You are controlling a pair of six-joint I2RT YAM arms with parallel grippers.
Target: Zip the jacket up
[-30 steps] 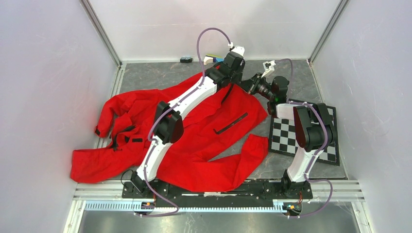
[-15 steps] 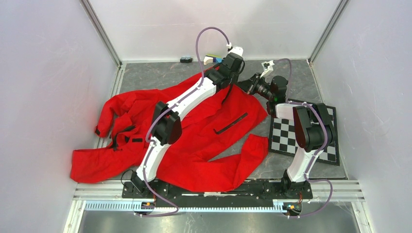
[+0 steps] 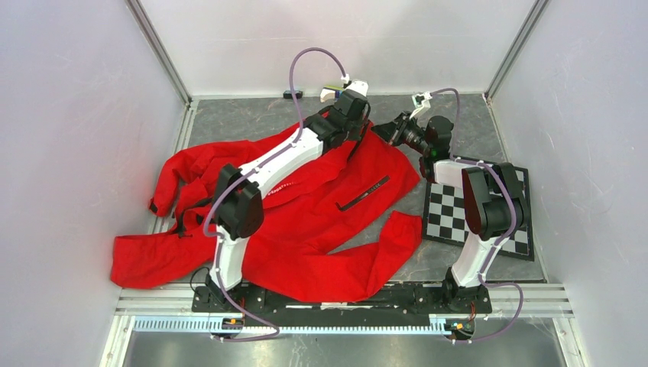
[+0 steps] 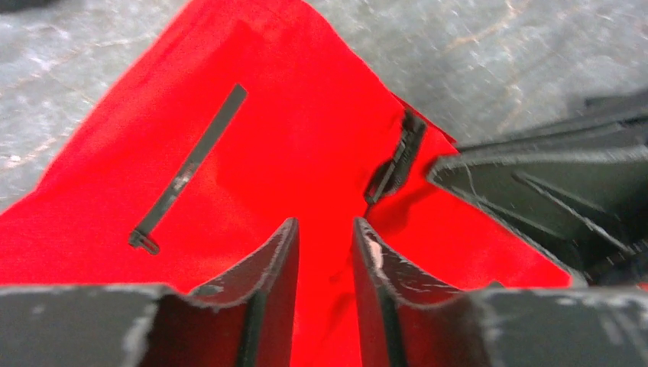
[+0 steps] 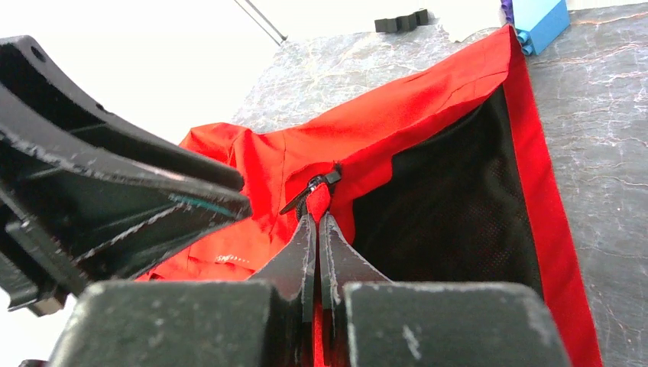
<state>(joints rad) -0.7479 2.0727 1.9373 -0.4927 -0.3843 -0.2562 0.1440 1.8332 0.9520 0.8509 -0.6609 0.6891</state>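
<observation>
The jacket (image 3: 321, 214) lies spread on the grey table (image 3: 244, 115), filling the left and centre of the top view. Its long axis runs diagonally, from a crumpled end at about 8 o'clock to the hem end pointing toward 2 o'clock. One sleeve stretches along the near edge toward 5 o'clock, and the other lies out at 8 o'clock. A black pocket strip (image 3: 363, 193) slants along the same diagonal on the right panel. Both arms reach to the hem end at about 1 o'clock. The right gripper (image 5: 317, 218) has its jaws pressed together on a fold of red fabric just below the bottom end of the zipper (image 5: 313, 189). The flap to its right is turned back, showing the dark lining (image 5: 451, 206). The left gripper (image 4: 325, 225) hangs over the red panel with its jaws a narrow gap apart, clamping nothing that can be seen; whether its tips touch the cloth I cannot tell. A checkerboard (image 3: 451, 218) lies at 3 o'clock, just beside the hem.
</observation>
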